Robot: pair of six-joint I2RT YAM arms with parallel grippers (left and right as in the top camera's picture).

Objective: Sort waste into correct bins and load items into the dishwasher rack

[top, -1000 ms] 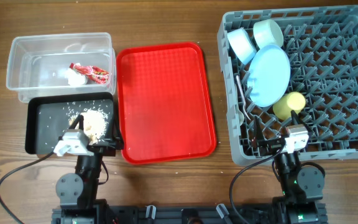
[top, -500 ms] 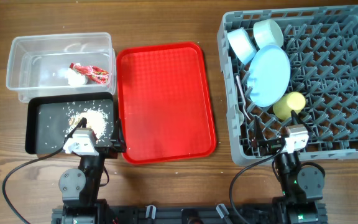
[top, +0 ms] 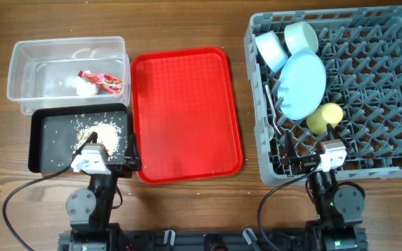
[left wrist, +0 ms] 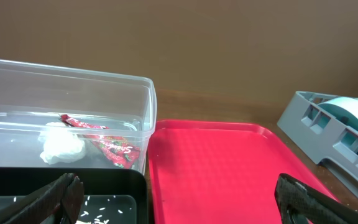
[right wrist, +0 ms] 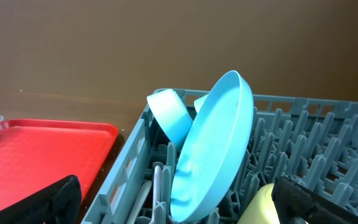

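Observation:
The clear tub (top: 26,70) holds the red-and-white wrapper (top: 103,81) and the white wad (top: 85,86); both also show in the left wrist view, the wrapper (left wrist: 107,146) beside the wad (left wrist: 61,144). The black tray (top: 47,139) holds beige food scraps (top: 106,137). The grey rack (top: 382,84) holds the pale-blue plate (top: 302,85) on edge, two pale bowls (top: 271,51) (top: 301,37), the yellow cup (top: 324,117) and silver-grey cutlery (top: 274,111). My left gripper (left wrist: 179,208) is open and empty over the black tray's near edge. My right gripper (right wrist: 182,208) is open and empty at the rack's near edge.
The flat red tray (top: 185,115) lies bare between the bins and the rack. It touches the black tray's right side. The wooden table (top: 187,21) shows around everything. Cables (top: 12,202) trail by the arm bases at the front edge.
My left gripper shifted slightly right along the black tray's near edge a second ago and has held still since. The right arm and all objects have not moved.

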